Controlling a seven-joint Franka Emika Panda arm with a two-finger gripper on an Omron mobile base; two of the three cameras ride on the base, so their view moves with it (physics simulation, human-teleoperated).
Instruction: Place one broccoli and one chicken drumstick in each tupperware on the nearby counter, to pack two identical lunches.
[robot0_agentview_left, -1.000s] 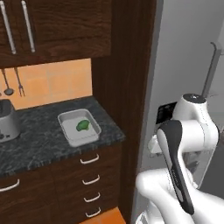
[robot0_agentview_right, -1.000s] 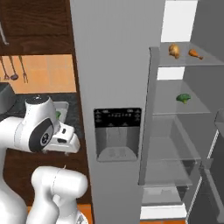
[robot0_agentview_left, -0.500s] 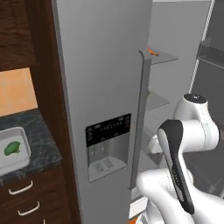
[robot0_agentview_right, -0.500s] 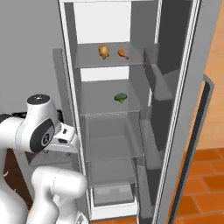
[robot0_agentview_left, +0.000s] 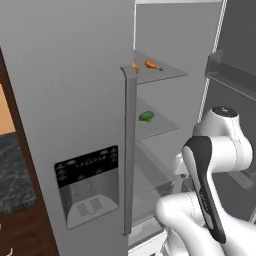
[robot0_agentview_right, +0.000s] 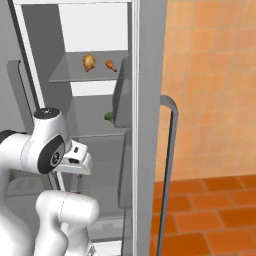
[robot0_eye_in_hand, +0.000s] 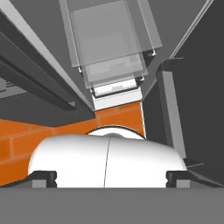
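Note:
On the open fridge's top glass shelf lie two chicken drumsticks (robot0_agentview_right: 89, 61) (robot0_agentview_right: 111, 65); the left base view shows one drumstick (robot0_agentview_left: 153, 64) in full and the other half behind the door edge. One shelf lower sits a green broccoli (robot0_agentview_left: 146, 116) (robot0_agentview_right: 109, 117). My gripper (robot0_eye_in_hand: 110, 177) is open and empty, folded close to my body in front of the fridge and well below those shelves; its fingertips (robot0_eye_in_hand: 43, 177) stand wide apart. The tupperware is out of view. A sliver of the counter (robot0_agentview_left: 11, 172) shows at far left.
The fridge's closed left door with its dispenser panel (robot0_agentview_left: 87, 185) and long handle (robot0_agentview_left: 129, 150) stands close on the left. The open right door (robot0_agentview_right: 150, 125) with its handle (robot0_agentview_right: 169, 165) stands on the right. Clear drawers (robot0_eye_in_hand: 111, 43) sit low in the fridge over orange floor tiles (robot0_agentview_right: 210, 215).
The base has swung right, so the left base view swept from the counter to the open fridge. The arm holds the same folded pose and the gripper stays open.

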